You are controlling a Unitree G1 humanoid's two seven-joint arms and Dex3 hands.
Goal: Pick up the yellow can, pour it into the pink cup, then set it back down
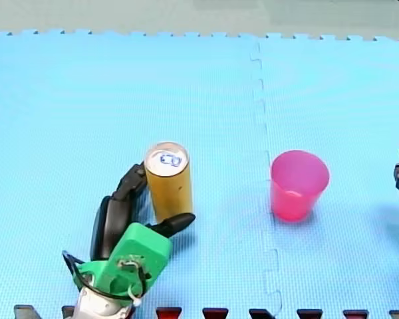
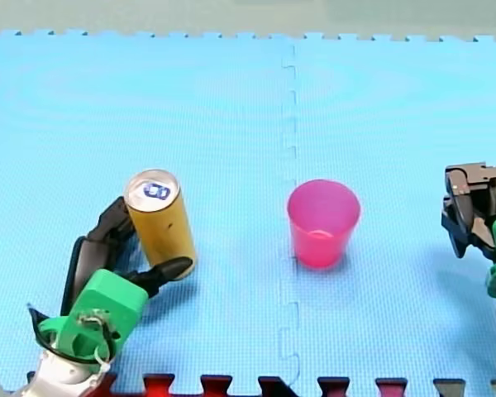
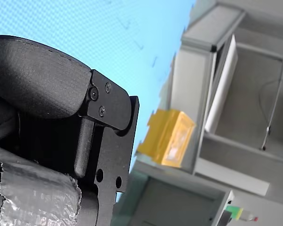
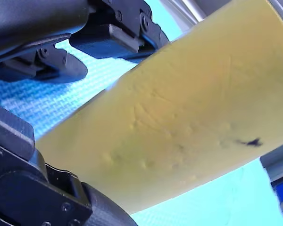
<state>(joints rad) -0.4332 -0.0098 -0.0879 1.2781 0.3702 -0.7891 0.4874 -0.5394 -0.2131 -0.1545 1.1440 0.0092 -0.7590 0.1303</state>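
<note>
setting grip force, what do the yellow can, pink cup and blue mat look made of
Yellow can, in the left robot hand: probably thin aluminium, silvery tab lid, matte wall with dents. Pink cup: likely smooth translucent plastic, light glows through. Blue mat: apparently foam, fine-textured, puzzle-edge seams. Right robot hand: at the mat's right edge.

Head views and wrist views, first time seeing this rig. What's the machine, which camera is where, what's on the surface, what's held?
A humanoid robot: two arms, three-finger hands. The head views look down from its head at a blue foam mat. On it stand a yellow can and, apart, a pink cup. The left hand grips the can, not yet lifted. The second wrist view is that hand's close-up of the can. The right hand is at the mat's right edge. The first wrist view looks past a hand's dark casing.
</note>
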